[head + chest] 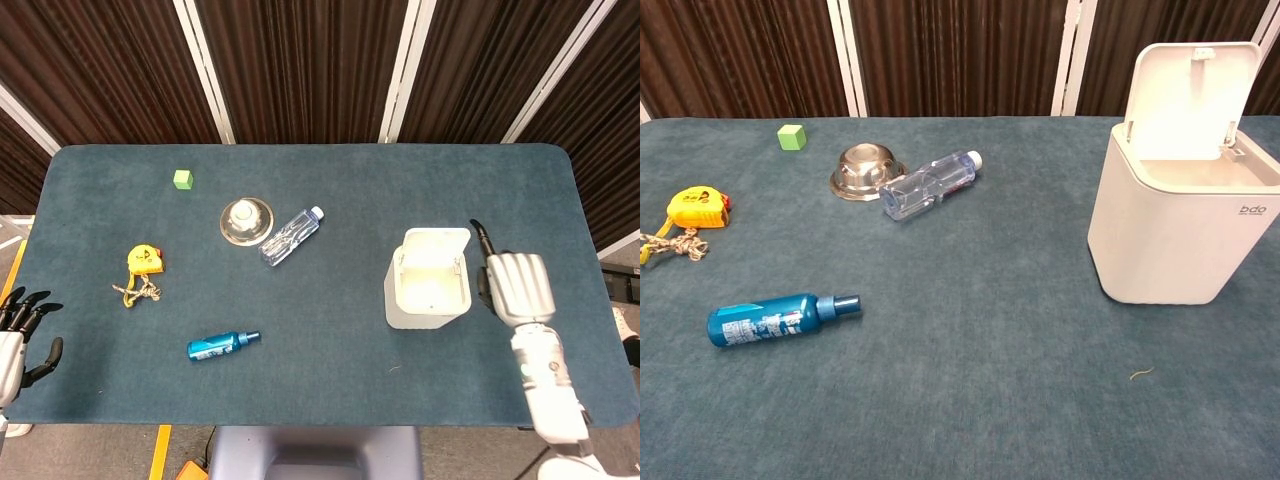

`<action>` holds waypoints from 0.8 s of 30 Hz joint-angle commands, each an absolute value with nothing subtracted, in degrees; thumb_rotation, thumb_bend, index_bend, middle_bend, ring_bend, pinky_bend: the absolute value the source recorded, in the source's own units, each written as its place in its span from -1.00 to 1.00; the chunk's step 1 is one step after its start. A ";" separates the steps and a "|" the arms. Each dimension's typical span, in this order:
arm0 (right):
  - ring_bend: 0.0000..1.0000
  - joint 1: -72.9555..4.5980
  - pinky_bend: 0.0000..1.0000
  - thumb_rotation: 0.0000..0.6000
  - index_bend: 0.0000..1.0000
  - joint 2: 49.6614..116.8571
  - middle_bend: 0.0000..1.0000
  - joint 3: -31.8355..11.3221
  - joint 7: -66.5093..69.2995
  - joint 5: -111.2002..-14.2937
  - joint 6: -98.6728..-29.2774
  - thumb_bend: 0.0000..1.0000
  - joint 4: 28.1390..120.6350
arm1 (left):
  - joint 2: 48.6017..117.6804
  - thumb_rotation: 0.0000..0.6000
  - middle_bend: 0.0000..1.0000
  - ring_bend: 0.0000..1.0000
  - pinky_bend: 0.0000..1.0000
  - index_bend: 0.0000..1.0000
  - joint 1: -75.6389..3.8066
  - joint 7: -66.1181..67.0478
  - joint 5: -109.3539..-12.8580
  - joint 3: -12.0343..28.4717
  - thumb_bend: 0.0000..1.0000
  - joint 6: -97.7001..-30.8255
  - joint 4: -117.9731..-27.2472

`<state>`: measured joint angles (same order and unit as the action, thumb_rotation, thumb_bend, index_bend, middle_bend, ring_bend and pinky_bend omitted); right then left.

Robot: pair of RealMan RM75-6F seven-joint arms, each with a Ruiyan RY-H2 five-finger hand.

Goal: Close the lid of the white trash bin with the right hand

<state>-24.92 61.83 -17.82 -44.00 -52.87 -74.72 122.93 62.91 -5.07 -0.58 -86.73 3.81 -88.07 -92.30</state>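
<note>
The white trash bin (428, 290) stands on the right part of the table, and its lid (437, 241) is raised upright at the far side. The chest view shows the same bin (1180, 230) with the lid (1190, 95) up and the inside bare. My right hand (515, 285) hovers just right of the bin, back of the hand upward, one dark finger reaching toward the lid's right corner without touching it. It holds nothing. My left hand (18, 335) is off the table's front left corner, fingers spread and empty. Neither hand shows in the chest view.
On the left half of the blue table (330, 400) lie a green cube (182, 179), a steel bowl (246, 220), a clear bottle (291, 236), a yellow tape measure (144, 260) with a cord, and a blue spray bottle (221, 345). Dark slatted panels stand behind.
</note>
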 commanded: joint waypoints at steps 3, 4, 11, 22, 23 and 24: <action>0.40 -31.16 0.90 1.00 -0.81 64.56 0.59 -20.62 -47.19 -45.08 -73.78 0.53 121.05 | 62.85 1.00 -0.65 -0.83 -0.54 -0.41 -4.97 -1.12 -86.72 3.90 -0.08 -88.32 -92.20; 0.40 -31.71 0.90 1.00 -0.81 64.88 0.59 -20.78 -47.14 -44.31 -73.85 0.53 120.68 | 62.85 1.00 -0.65 -0.83 -0.54 -0.41 -4.97 -1.18 -86.71 3.91 -0.08 -88.34 -92.15; 0.40 -34.62 0.90 1.00 -0.70 65.64 0.59 -20.33 -46.10 -40.56 -72.99 0.53 118.98 | 62.86 1.00 -0.66 -0.83 -0.54 -0.41 -4.98 -1.17 -86.86 3.89 -0.08 -88.38 -92.11; 0.40 -35.66 0.90 1.00 -0.39 65.28 0.59 -16.76 -45.70 -41.20 -74.44 0.53 119.76 | 62.92 1.00 -0.66 -0.83 -0.54 -0.41 -4.95 -1.46 -87.18 3.96 -0.08 -88.76 -91.95; 0.40 -35.61 0.90 1.00 -0.35 65.15 0.59 -16.41 -45.64 -41.35 -74.56 0.53 119.99 | 62.93 1.00 -0.66 -0.83 -0.54 -0.41 -4.97 -1.49 -87.19 3.96 -0.08 -88.75 -91.93; 0.40 -35.48 0.90 1.00 -0.30 64.97 0.59 -15.93 -45.55 -41.54 -74.61 0.53 120.32 | 62.93 1.00 -0.66 -0.83 -0.54 -0.41 -5.01 -1.51 -87.19 3.98 -0.08 -88.70 -91.89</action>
<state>-35.60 65.19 -16.35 -45.64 -41.29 -74.45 119.98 62.93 -5.01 -1.51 -87.19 3.97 -88.70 -91.90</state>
